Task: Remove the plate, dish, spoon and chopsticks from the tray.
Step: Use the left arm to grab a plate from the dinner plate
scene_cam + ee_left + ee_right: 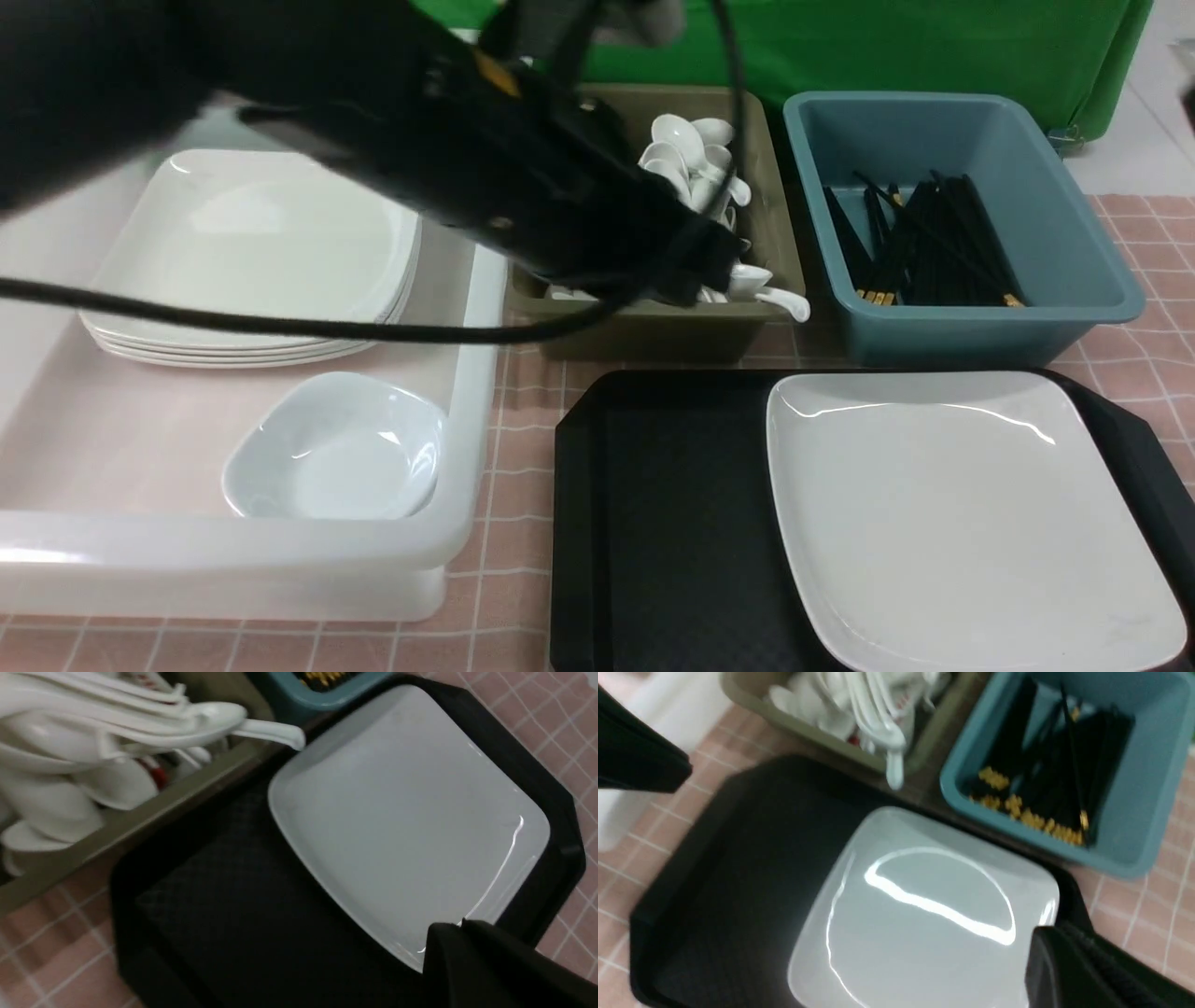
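Left gripper (pixel 460 929) pressed together over olive bin (pixel 780 238), spoon (pixel 777 297) overhanging rim; right gripper (pixel 1046 945) closed; plate (pixel 962 513) on tray (pixel 653 523); red print (pixel 158 775) unreadable.

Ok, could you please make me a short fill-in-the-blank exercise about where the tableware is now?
1. On the black tray lies only the large white ____.
2. The olive bin holds white ____.
3. The black chopsticks lie in the ____ bin.
Missing words: plate, spoons, blue.
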Controlling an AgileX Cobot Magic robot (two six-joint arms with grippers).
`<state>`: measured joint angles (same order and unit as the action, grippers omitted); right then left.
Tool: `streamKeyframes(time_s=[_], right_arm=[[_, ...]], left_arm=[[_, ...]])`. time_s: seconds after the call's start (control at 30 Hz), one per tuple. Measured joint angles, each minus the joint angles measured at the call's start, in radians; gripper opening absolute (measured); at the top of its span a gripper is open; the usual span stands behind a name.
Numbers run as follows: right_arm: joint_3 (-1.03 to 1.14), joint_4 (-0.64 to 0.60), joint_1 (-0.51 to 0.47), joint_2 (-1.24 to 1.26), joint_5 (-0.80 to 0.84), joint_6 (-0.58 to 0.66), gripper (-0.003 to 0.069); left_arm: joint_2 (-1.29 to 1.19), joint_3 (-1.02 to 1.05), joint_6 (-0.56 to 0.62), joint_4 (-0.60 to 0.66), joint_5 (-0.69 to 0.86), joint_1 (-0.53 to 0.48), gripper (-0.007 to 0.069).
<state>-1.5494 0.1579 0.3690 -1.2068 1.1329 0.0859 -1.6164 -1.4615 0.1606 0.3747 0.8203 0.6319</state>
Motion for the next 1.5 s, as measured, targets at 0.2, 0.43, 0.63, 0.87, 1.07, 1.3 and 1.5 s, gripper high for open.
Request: streamKeyframes(time_s=[0.2, 0.43, 0.63, 0.87, 1.07, 1.3, 1.5], right_arm=[[0.295, -0.015, -0.055, 0.222, -0.009, -0.027, 0.003], [0.386, -0.022, -0.056, 0.344, -0.04, -0.05, 0.003], [0.389, -0.022, -0.056, 0.359, -0.06, -0.052, 0.003], [0.389, -0.022, -0.056, 0.359, -0.099, -0.05, 0.003], [0.39, -0.022, -0.056, 0.359, -0.108, -0.043, 0.003], [0.39, -0.022, -0.056, 0.359, -0.108, -0.03, 0.003], [0.39, -0.022, -0.056, 0.359, -0.113, -0.026, 0.003]], left_arm=[[-0.287, -0.165, -0.018, -0.003, 0.001, 0.059, 0.0088], [-0.512, -0.281, -0.136, -0.113, -0.047, 0.059, 0.0346], [-0.593, -0.298, -0.148, -0.135, -0.148, 0.059, 0.0475], [-0.657, -0.299, -0.147, -0.119, -0.279, 0.059, 0.049], [-0.685, -0.299, -0.126, -0.096, -0.344, 0.059, 0.0428], [-0.7, -0.308, -0.113, -0.052, -0.358, 0.061, 0.0204], [-0.677, -0.309, -0.113, -0.036, -0.295, 0.059, 0.015]])
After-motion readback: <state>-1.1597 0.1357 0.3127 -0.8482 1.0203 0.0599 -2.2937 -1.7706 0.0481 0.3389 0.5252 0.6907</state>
